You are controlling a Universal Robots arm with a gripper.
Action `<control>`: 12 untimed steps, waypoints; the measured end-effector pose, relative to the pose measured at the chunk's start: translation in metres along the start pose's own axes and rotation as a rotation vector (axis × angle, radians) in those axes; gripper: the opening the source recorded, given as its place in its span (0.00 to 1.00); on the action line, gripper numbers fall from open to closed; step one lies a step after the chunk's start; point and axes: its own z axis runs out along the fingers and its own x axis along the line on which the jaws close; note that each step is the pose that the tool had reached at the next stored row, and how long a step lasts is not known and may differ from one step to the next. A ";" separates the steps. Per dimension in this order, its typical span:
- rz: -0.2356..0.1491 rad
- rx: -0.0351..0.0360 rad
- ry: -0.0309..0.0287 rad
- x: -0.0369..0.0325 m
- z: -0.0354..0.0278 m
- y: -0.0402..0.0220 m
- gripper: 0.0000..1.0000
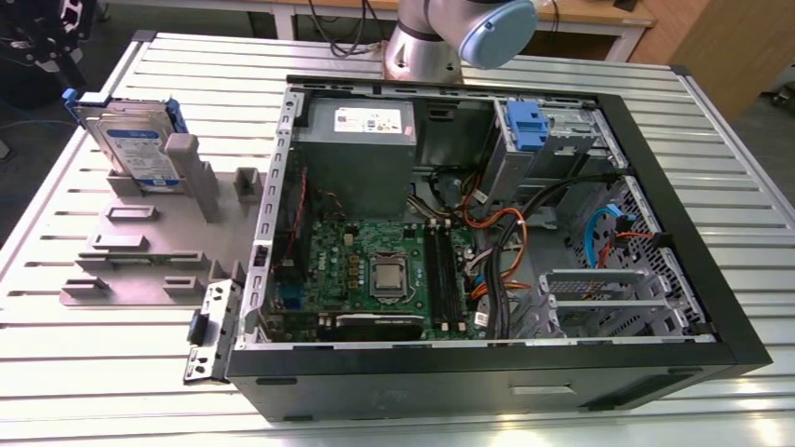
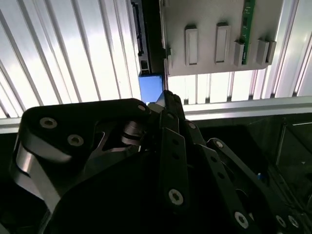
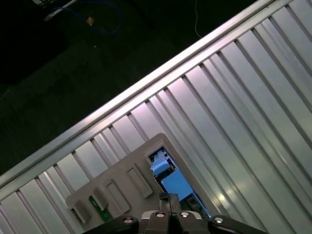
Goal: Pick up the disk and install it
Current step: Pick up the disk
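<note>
Closest to me, the black metal gripper (image 2: 167,97) has its fingers pressed together on nothing. Just past its tip, the blue-framed flat silver disk (image 1: 130,140) stands on edge in the grey slotted holder block (image 1: 162,247).

Table (image 1: 733,168): ribbed aluminium, carrying everything.
Computer case (image 1: 472,382): black, lying open side up, at the exterior view's right.
Power supply (image 1: 360,149): grey box, far left corner of the case.
Circuit board (image 1: 372,270): green, nearer than the power supply.
Cables (image 1: 497,223): orange and black, right of the board.
Latch (image 1: 527,126): blue, far drive bay.
Holder block (image 1: 137,251): grey, slotted, left of the case.
</note>
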 end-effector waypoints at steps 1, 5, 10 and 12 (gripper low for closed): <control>-0.003 0.0013 -0.0007 0.0000 0.0000 0.0000 0.11; -0.022 0.0053 -0.0033 0.0000 0.0004 0.0000 0.11; -0.105 0.0045 -0.0009 0.0000 0.0014 -0.0001 0.11; -0.140 0.0042 0.0001 0.0000 0.0017 -0.0001 0.11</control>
